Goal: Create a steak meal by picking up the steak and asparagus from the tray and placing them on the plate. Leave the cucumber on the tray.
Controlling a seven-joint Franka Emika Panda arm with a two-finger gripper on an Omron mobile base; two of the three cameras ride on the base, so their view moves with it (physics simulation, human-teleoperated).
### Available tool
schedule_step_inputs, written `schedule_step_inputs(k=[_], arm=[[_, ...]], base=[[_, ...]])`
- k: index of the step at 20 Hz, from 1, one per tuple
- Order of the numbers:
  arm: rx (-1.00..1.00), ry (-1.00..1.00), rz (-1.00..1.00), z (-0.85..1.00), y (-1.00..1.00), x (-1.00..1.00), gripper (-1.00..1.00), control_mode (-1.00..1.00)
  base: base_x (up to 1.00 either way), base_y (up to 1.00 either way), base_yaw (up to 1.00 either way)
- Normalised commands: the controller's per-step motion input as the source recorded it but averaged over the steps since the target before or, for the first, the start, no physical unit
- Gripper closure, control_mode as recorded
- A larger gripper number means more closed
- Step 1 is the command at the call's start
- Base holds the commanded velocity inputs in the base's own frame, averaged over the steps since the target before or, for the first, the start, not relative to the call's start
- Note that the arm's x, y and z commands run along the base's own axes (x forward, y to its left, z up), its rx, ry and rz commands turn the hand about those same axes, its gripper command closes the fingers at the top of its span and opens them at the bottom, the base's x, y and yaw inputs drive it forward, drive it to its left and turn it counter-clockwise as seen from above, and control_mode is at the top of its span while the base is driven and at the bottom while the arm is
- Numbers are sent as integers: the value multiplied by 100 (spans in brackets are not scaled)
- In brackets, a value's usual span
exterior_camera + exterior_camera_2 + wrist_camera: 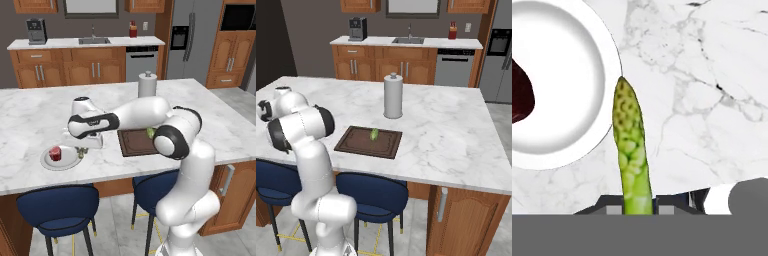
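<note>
My fingertips are cut off at the bottom of the hand view, clamped on one asparagus (630,145) pointing up beside the plate's (609,60) rim. One steak (521,95), half cropped, lies on it at the left edge. One cucumber (374,134) sits on the tray (363,145).

No text, label, brand, number or sign can be read anywhere in these pictures. A small pale mark on the arm's dark wrist band (93,121) is too blurred to make out.
</note>
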Motion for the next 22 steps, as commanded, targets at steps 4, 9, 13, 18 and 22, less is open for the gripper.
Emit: schedule_step_inputs(k=[4, 9, 13, 18, 22], arm=[[-3, -5, 0, -19, 36, 17, 100, -100], [-1, -4, 0, -15, 24, 21, 100, -100], [0, -3, 0, -15, 3, 21, 100, -100], [0, -3, 0, -20, 0, 22, 100, -100], [0, -4, 0, -26, 9, 20, 100, -100]], base=[[0, 0, 0], [0, 0, 0], [0, 0, 0], [0, 0, 0], [0, 0, 0]])
